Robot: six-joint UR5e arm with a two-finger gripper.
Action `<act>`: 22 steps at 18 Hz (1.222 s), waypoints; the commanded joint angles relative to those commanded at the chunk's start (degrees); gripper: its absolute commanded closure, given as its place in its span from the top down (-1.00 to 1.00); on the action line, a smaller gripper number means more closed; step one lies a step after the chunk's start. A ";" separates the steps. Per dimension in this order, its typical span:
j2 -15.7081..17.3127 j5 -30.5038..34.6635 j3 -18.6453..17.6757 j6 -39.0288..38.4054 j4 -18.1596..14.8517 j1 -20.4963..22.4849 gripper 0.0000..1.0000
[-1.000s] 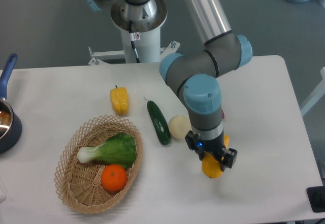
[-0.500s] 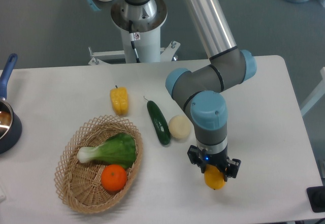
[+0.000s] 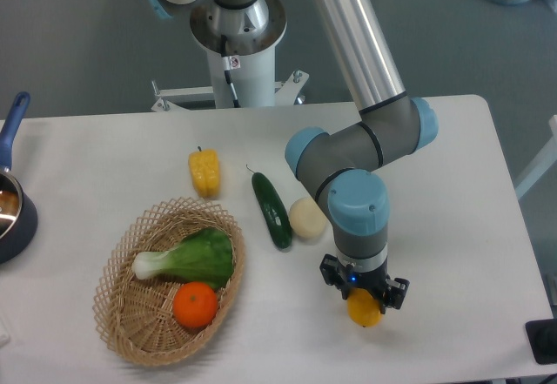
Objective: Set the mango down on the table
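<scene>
The mango [image 3: 365,309], a smooth yellow-orange fruit, is between the fingers of my gripper [image 3: 362,293] at the front right of the white table [image 3: 452,192]. The gripper points straight down and is shut on the mango, which is low over the tabletop or touching it; I cannot tell which. The gripper body hides the mango's upper part.
A wicker basket [image 3: 117,314] at the front left holds a green leafy vegetable [image 3: 191,258] and an orange [image 3: 195,304]. A yellow bell pepper [image 3: 204,171], a cucumber [image 3: 271,210] and a pale round vegetable [image 3: 307,217] lie mid-table. A dark pot [image 3: 12,214] sits at the left edge.
The gripper with the mango has moved down and toward the front of the table, then barely shifted in the last half second. Nothing else moved.
</scene>
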 joint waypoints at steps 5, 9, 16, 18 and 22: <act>-0.18 0.00 -0.62 -0.09 -0.09 -0.18 -0.33; -0.18 0.09 -1.14 0.00 -0.09 -0.18 -0.33; -0.44 0.09 -0.79 0.00 0.00 -0.26 0.31; -0.44 0.17 -0.70 0.09 0.00 -0.26 0.54; 0.78 0.61 0.08 0.17 -0.09 -0.79 1.00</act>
